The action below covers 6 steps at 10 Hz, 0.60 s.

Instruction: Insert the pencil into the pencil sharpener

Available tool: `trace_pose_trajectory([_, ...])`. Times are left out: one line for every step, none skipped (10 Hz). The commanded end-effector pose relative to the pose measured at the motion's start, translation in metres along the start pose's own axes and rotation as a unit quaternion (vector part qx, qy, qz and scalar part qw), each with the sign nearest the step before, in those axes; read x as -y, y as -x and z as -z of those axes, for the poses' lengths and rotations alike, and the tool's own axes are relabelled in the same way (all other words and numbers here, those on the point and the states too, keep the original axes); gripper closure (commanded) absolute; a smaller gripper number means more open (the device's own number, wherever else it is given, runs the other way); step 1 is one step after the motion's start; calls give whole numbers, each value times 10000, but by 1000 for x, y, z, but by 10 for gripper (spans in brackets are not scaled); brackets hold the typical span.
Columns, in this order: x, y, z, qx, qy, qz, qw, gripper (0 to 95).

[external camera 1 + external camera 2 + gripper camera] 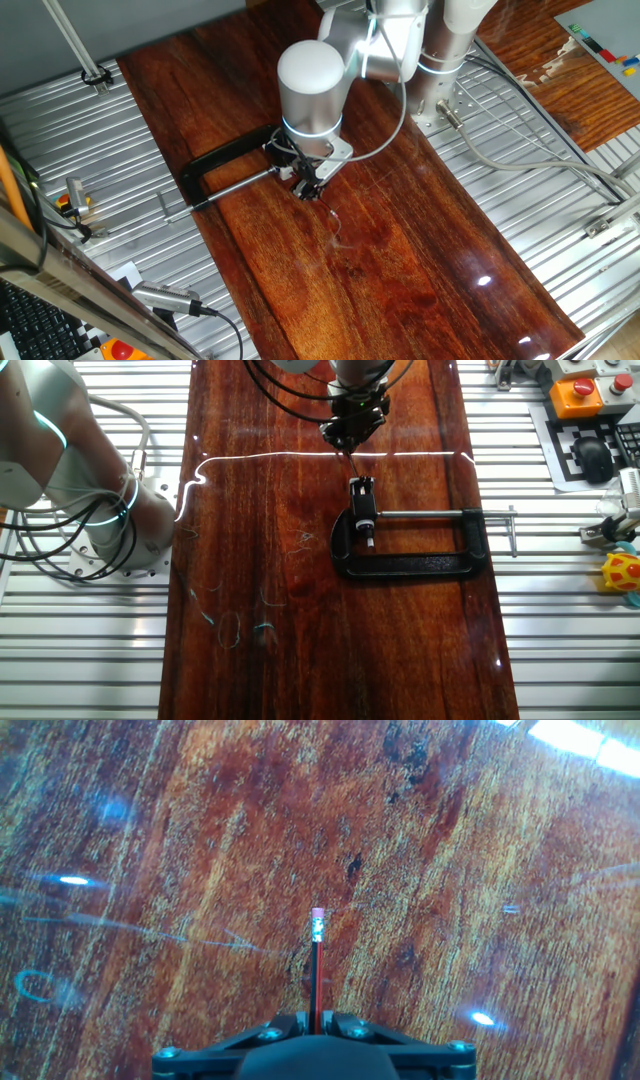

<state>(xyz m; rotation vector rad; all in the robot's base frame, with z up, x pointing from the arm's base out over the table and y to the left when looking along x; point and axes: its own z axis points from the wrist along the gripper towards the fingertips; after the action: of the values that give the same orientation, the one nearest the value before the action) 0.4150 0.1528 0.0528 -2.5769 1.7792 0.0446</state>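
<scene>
In the hand view my gripper [316, 1016] is shut on the pencil [316, 965], a thin dark red stick with a pale pink end that points away from the hand over the wooden board. In the other fixed view the gripper [351, 438] hangs over the board a little beyond the pencil sharpener [365, 525], a small, mostly black block held in the mouth of the black C-clamp [420, 565]. In one fixed view the gripper [309, 187] is just right of the clamp [228, 160]; the sharpener is hidden by the arm there.
The clamp's grey metal screw rod [440, 513] runs right towards the board's edge. The dark wooden board [300, 620] lies on a ribbed metal table [90, 650]. The arm's base [60, 470] and cables stand at the left. A keypad and emergency button [580, 395] sit at the upper right.
</scene>
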Motion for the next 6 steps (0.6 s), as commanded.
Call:
trace_pose_trajectory([-1, -1, 1, 30, -4, 114, 9999, 950])
trace_pose_trajectory([-2, -2, 2, 17, 2, 134, 9999, 950])
trace_pose_trajectory([-3, -3, 2, -9, 10, 91, 10000, 950])
trace_pose_trajectory([-3, -3, 2, -37, 18, -67, 10000, 950])
trace_pose_trajectory([-3, -3, 2, -38, 14, -178, 9998, 950])
trace_pose_trajectory([-3, -3, 2, -38, -3, -270, 9996, 950])
